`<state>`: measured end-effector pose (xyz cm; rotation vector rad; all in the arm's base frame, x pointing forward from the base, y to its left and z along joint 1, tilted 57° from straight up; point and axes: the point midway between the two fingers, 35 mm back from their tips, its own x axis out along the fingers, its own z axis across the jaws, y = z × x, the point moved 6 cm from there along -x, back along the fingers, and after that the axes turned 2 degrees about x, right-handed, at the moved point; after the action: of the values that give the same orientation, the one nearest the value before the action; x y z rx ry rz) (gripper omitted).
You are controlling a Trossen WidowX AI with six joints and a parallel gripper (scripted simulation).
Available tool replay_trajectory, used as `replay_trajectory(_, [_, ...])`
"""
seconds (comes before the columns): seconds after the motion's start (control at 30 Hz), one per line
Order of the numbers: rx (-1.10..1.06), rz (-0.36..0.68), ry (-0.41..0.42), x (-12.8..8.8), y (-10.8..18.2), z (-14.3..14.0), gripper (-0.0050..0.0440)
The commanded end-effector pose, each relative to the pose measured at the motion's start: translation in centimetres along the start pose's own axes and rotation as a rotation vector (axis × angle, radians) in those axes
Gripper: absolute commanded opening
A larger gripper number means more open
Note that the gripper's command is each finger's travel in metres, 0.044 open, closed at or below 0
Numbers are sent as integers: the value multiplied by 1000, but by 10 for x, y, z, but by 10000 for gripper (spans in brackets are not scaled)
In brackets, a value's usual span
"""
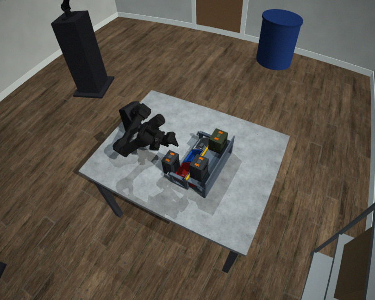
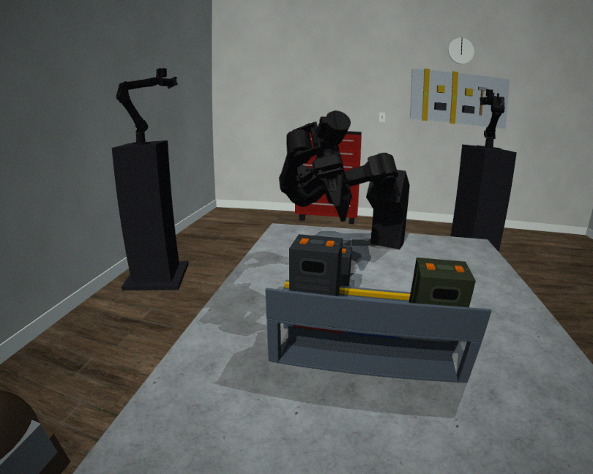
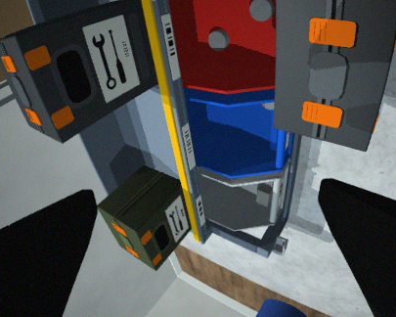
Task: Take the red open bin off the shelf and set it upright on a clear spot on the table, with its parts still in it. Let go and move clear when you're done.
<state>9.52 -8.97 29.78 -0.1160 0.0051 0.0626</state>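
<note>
"So, how does the gripper stand?"

"Fully open, fingers wide apart, with nothing held between them. It's above the table, short of the bins."

"And the red open bin?"

"On the shelf, at the end of the row. The wrist view shows round grey parts in it. Next comes the blue bin, then the grey bin."

"Anything close around it?"

"Yes, a dark case in front, overlapping the red bin's edge from the wrist; I can't tell if they touch. Behind the yellow strip, a second dark case stands upright, well apart from the green case toward the other end."
</note>
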Motion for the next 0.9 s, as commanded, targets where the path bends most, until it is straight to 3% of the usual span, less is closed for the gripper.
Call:
replay_trajectory(0.0, [-9, -121, 232, 42, -13, -16, 440])
replay_trajectory(0.2, [-9, -121, 232, 42, -13, -16, 440])
replay_trajectory(0.23, [-7, -23, 46, 8, -1, -2, 440])
replay_trajectory(0.37, [-7, -118, 231, 42, -13, -16, 440])
replay_trajectory(0.77, [-7, -118, 231, 42, -13, -16, 440])
replay_trajectory(0.8, [-6, -22, 46, 8, -2, -2, 440])
replay_trajectory(0.87, [-6, -69, 138, 25, -7, -9, 440])
